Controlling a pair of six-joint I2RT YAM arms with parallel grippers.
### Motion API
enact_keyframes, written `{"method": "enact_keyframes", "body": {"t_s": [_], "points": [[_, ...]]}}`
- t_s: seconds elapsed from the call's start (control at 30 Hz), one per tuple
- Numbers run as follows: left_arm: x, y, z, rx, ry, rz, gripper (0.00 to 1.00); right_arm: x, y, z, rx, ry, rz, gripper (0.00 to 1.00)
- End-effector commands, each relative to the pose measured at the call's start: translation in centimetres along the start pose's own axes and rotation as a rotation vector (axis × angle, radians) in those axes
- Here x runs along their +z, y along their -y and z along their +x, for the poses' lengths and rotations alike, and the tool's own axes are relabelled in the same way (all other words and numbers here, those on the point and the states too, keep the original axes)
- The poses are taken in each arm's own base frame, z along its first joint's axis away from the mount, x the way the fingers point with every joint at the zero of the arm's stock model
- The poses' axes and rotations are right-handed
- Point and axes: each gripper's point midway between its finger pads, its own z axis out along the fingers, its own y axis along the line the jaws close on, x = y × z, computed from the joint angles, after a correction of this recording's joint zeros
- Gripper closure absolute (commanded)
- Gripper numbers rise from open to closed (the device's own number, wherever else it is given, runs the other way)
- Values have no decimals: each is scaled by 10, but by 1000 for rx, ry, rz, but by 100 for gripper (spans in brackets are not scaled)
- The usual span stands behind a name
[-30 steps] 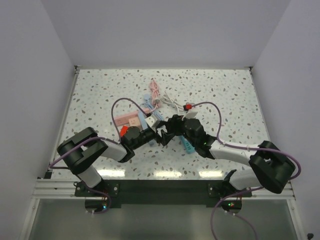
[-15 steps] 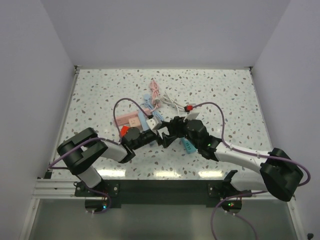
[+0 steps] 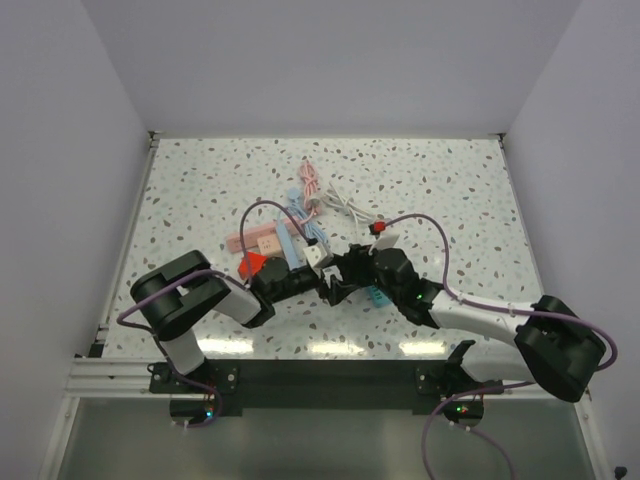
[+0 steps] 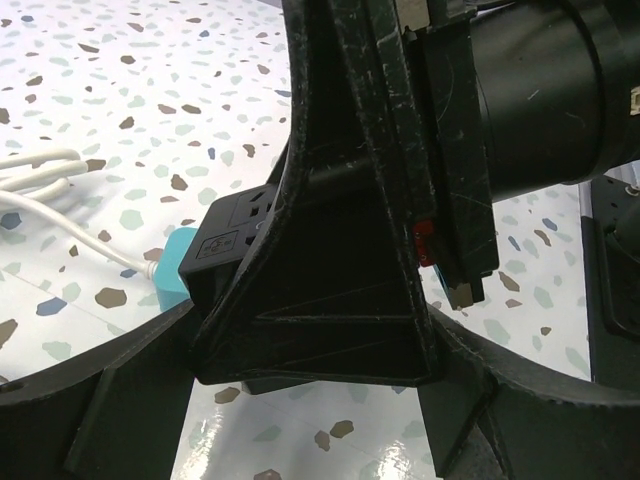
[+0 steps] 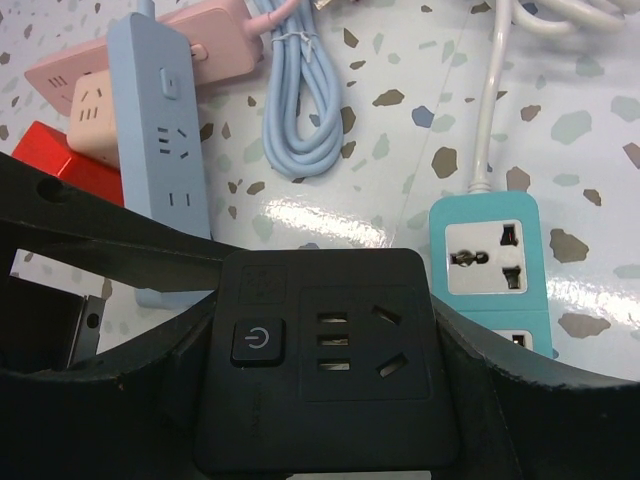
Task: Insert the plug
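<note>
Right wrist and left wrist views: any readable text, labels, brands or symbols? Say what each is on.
Power symbol, no letters: button on black power strip.
Embossed mark above it: too faint to read.
Square label on its end, left wrist view: too blurred to read.
Blue power strip, teal socket block: no text visible.

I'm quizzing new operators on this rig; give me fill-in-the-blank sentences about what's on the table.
The right claw is shut on a ___ socket block. In the right wrist view, the strip right of that block is ___. The long strip left of the coiled cable is ___.
Missing: black; teal; blue.
</note>
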Motion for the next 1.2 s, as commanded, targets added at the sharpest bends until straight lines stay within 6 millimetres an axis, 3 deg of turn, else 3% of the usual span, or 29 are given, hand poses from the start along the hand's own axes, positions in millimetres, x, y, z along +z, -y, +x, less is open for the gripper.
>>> {"method": "enact_keyframes", "body": {"t_s": [0.0,0.17,0.27,0.5,0.73,0.83,1.17], "points": [[-6,-31,26,17,-78,-123,29,-6,-41,-29,72,82,-167,100],[-5,-36,25,-25,-86,-163,22,-12,-37,-36,111,131,-164,97],[-5,-33,27,-59,-87,-159,13,-19,-34,-50,146,215,-165,97],[0,-35,23,-120,-68,-179,0,-23,-37,-56,179,242,-183,98],[1,-35,17,-139,-42,-185,0,-24,-38,-55,195,243,-197,98],[2,-32,23,-134,-62,-165,0,-25,-41,-56,209,248,-212,94],[-20,-4,27,-2,-92,-11,0,-26,-28,-69,196,291,-132,88]]}}
